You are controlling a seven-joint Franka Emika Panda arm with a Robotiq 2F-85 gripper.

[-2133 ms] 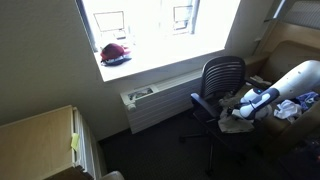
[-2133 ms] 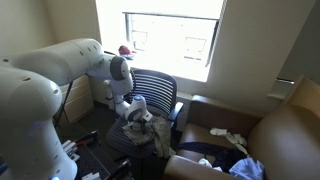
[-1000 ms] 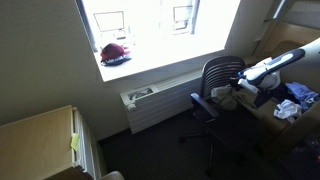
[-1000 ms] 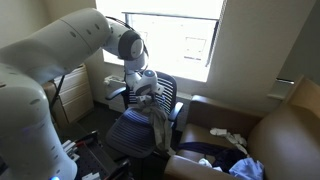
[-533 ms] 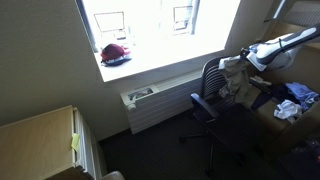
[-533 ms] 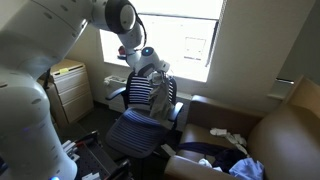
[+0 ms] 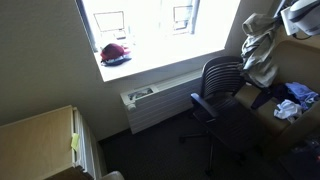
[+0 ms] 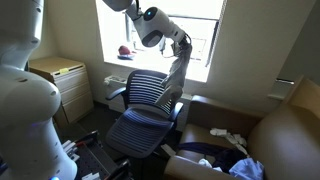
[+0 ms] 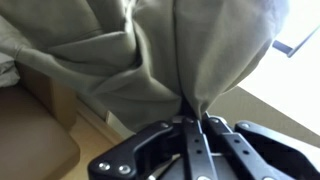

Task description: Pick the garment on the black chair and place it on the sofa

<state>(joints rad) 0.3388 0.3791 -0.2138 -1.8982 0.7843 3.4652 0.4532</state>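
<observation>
A grey-beige garment (image 7: 259,52) hangs in the air from my gripper (image 7: 279,17), well above the black chair (image 7: 219,84). In an exterior view the garment (image 8: 178,78) dangles in front of the window, beside the chair's backrest (image 8: 148,92), with the gripper (image 8: 183,45) shut on its top. The wrist view shows the cloth (image 9: 150,50) bunched and pinched between the shut fingers of the gripper (image 9: 193,118). The brown sofa (image 8: 275,140) stands right of the chair. The chair's seat (image 8: 140,130) is bare.
A white cloth (image 8: 226,135) and a blue garment (image 8: 245,168) lie on the sofa. A red item (image 7: 115,53) sits on the windowsill. A radiator (image 7: 160,100) runs under the window. A wooden cabinet (image 7: 40,140) stands nearby.
The gripper has risen and swung towards the sofa, lifting the garment clear of the chair seat until it hangs free by the window.
</observation>
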